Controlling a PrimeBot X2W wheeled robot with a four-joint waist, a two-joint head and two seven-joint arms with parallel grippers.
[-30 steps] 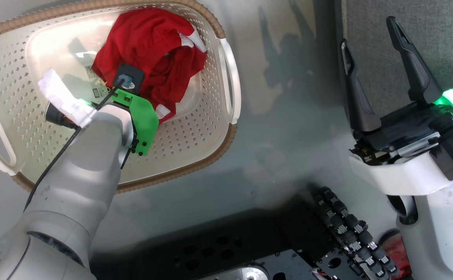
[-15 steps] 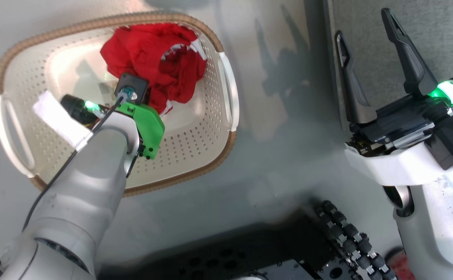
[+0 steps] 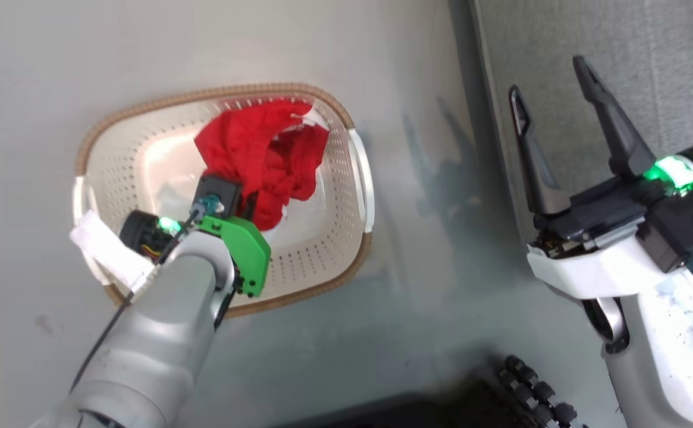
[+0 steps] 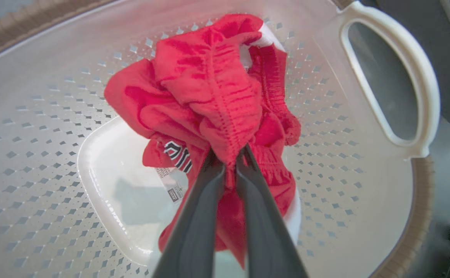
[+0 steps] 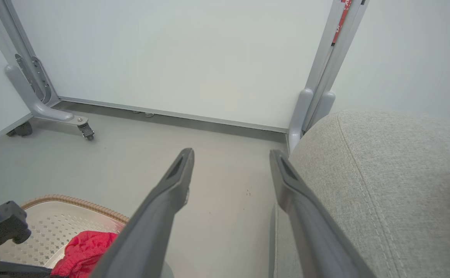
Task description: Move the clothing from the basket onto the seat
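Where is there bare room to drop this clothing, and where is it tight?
The seat shows bare grey fabric beside the open right gripper. The floor strip between basket and seat is bare too. Tight: the basket's half toward the seat, where the clothing bunches in the shut left gripper. Its far half is bare.

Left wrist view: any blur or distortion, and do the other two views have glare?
Left wrist view: sharp on the red clothing, basket walls bowed by the wide lens. Head view: glossy floor shows dark reflections, slight blur. Right wrist view: even light, no glare, seat crisp.
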